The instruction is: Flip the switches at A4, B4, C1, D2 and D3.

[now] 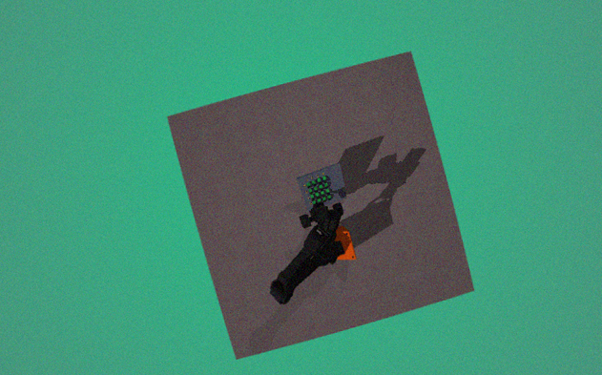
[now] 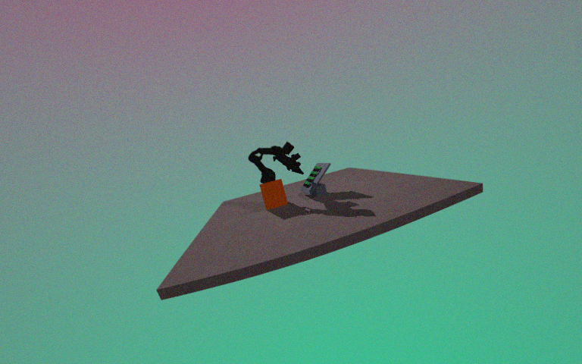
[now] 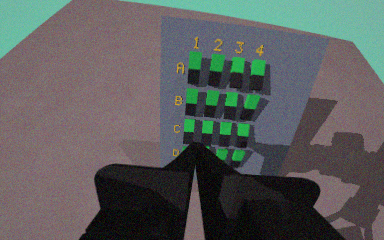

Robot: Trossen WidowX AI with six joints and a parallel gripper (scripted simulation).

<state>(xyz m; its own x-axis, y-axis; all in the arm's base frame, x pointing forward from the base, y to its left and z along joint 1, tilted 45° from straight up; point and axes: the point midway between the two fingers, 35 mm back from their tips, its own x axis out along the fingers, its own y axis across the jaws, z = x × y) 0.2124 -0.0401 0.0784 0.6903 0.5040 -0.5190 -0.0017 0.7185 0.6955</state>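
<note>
The tilted blue-grey panel [image 1: 334, 171] [image 2: 324, 170] [image 3: 295, 60] carries rows of green-and-black switches. In the wrist view, A4 [image 3: 258, 67] shows a bright green upper half, and B4 [image 3: 252, 101] looks slanted to the right. C1 [image 3: 189, 125] and D3 [image 3: 221, 154] show green upper parts. D2 is mostly hidden behind the fingers, and D1 is largely covered. Which ends are raised is hard to tell. My gripper [image 2: 302, 173] [image 3: 195, 146] is shut and empty. Its tips stand off the panel face with a small gap, over the lower left switches in the wrist view.
The arm's orange base block [image 1: 348, 249] [image 2: 273, 194] stands on the grey-brown table [image 1: 231, 145] [image 2: 223, 240] on the near side of the panel. Shadows of the arm and panel fall to the right. The panel rests on a grey support [image 2: 319, 189].
</note>
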